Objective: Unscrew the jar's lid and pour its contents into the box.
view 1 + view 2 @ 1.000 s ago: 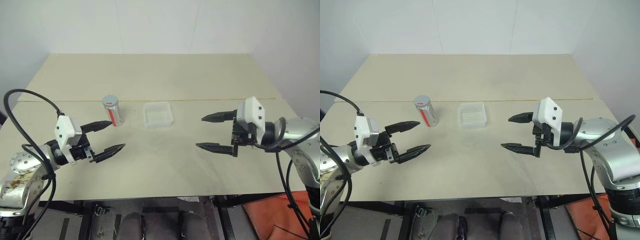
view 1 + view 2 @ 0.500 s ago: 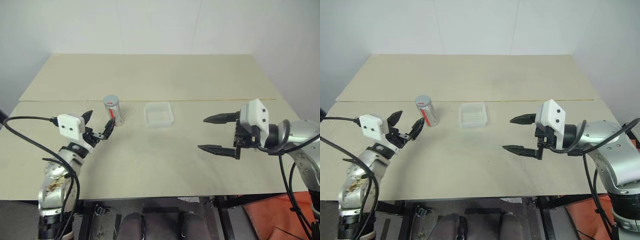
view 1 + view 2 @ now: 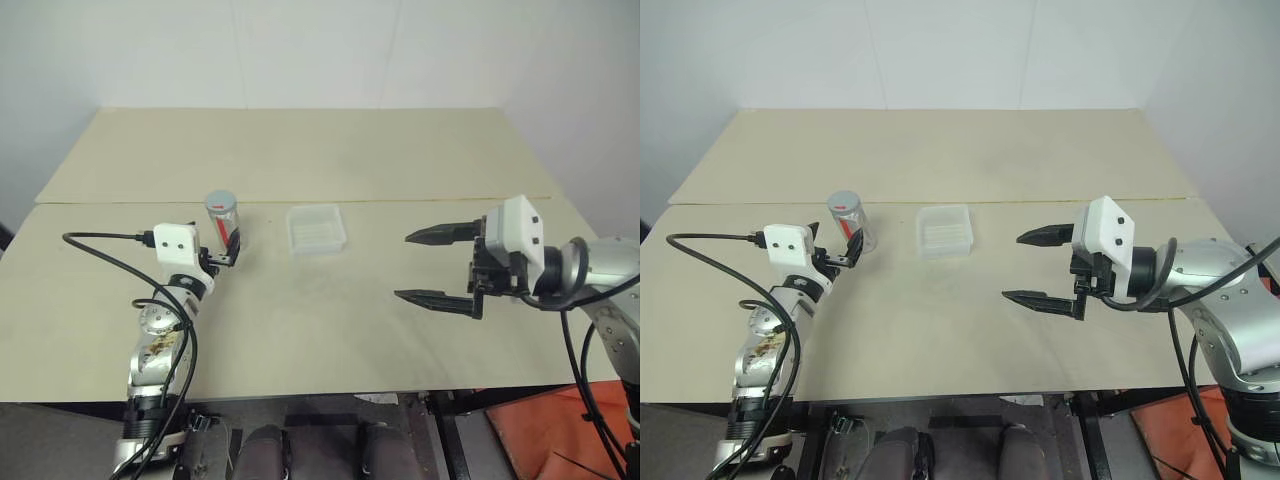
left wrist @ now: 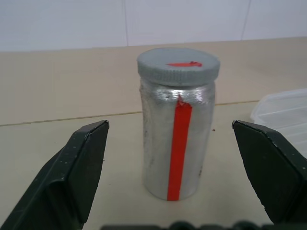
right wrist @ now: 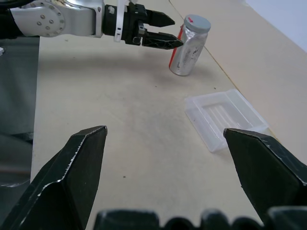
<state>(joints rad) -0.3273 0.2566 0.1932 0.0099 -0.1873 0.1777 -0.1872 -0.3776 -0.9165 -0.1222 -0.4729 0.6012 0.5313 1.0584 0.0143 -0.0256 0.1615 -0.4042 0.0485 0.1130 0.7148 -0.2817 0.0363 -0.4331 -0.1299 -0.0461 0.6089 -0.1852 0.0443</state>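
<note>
1. A small silvery cylindrical jar with a red vertical stripe stands upright on the beige tabletop; it serves as the landmark.
2. A round flat grey lid with a red mark sits on top of the jar.
3. The contents cannot be made out; the jar wall appears foil-like and opaque.
4. A shallow square box of translucent white plastic lies near the jar, apart from it; the left wrist view cuts off most of it.
5. The left tool is just beside the jar, fingers spread, one to each side, neither touching it.
6. The right tool is well apart from the jar, beyond the box, fingers spread wide, holding nothing.
</note>
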